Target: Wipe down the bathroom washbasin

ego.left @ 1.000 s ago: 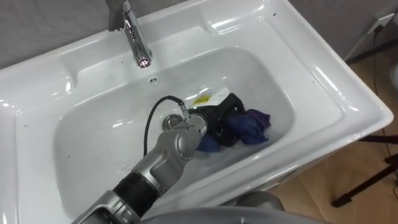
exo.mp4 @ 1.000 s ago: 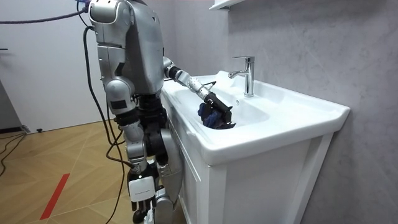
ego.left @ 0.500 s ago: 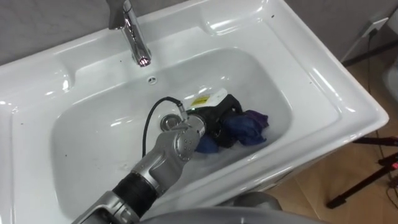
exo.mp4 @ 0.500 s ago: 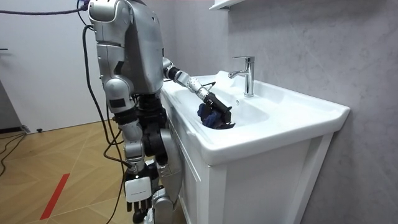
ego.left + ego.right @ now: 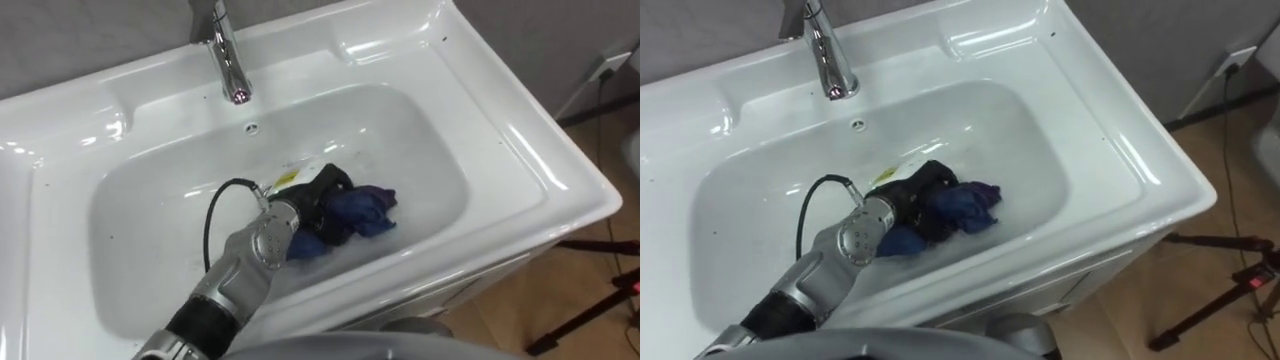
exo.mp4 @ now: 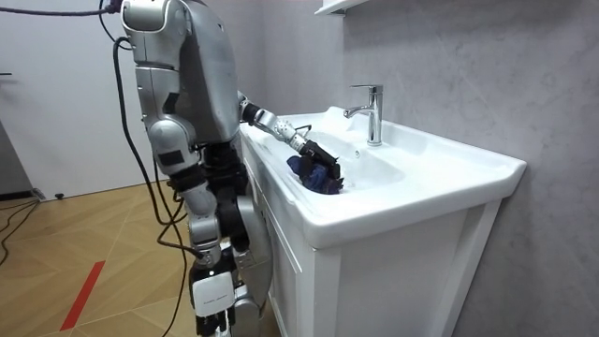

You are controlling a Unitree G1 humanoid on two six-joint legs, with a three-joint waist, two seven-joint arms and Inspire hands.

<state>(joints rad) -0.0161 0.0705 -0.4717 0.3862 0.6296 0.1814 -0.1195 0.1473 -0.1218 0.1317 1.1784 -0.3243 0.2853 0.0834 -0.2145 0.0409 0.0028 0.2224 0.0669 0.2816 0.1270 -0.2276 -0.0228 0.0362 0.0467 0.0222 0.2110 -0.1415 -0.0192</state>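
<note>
Fingers [image 5: 336,181] of your left hand [image 5: 318,196] are curled down into the dark blue cloth [image 5: 362,208] and pin it against the bottom of the basin [image 5: 430,130]. Your right hand [image 6: 214,316] hangs low at your side in the room view.

Treat the basin as hard, glossy and slick. It won't give, so all the friction has to come from the cloth. Its long axis runs left to right in front of you, with the faucet [image 5: 229,52] standing at the middle of the back rim.

The cloth lies on the basin floor, a little right of centre and toward the near wall. Judge it to be light, soft and limp. It will fold and slide rather than push stiffly, and on this glaze it could slip out from under a loose hold. Keep your hold on the middle of the bundle, where your hand already covers it. A loose edge would only trail.

The bundle's long axis runs roughly left to right, along the basin's own. One lump pokes out to the lower left of your hand, and the larger bunch points right, toward the basin's right wall.
</note>
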